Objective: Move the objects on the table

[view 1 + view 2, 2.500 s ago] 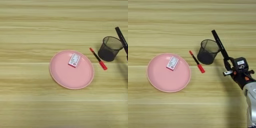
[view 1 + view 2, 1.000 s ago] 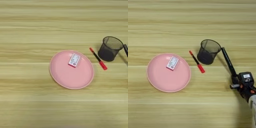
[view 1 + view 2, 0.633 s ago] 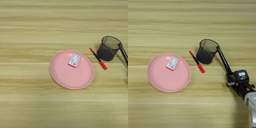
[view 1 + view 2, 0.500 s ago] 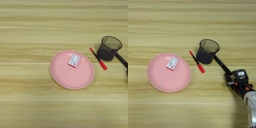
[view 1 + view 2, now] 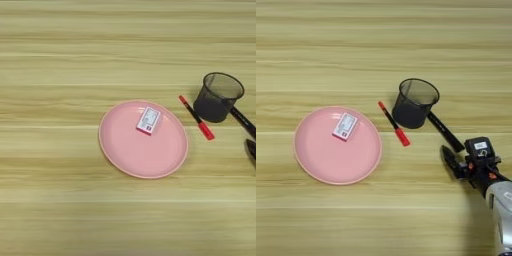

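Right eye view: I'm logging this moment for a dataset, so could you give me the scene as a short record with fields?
surface: light wood table
plate: wide round pink plate, left of centre
box: small white rectangular box with red print, lying on the plate
cup: black mesh cup, upright
red pen: slim red pen, flat between plate and cup
black marker: slim black marker pen, beside the cup
arm: right gripper, near the marker's lower end

Light: bright, even, diffuse from above.
Shadows: faint, soft, close under the plate [image 5: 116, 150] and mesh cup [image 5: 413, 103].
Glare: mild pale sheen on the far table [image 5: 75, 30].
Focus: slightly soft throughout.
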`<action>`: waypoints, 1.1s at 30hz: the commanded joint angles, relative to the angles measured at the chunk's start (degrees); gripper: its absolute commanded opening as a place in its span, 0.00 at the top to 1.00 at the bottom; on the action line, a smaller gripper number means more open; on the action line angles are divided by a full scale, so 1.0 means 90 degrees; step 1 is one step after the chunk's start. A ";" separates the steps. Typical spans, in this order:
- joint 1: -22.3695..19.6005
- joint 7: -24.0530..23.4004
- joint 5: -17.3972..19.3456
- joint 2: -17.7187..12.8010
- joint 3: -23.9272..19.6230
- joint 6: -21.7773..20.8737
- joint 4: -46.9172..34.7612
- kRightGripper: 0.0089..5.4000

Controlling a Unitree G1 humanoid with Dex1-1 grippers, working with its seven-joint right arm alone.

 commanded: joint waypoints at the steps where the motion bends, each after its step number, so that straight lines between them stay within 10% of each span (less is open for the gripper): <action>1: -0.0140 -0.0102 0.0091 -0.0217 -0.0074 -0.0049 -0.0329 0.28; 16: -0.0149 -0.0219 0.0238 -0.0170 -0.0175 -0.0173 -0.0548 0.01; 33: 0.0719 -0.0206 0.0483 0.0047 -0.0204 0.0467 -0.3021 0.00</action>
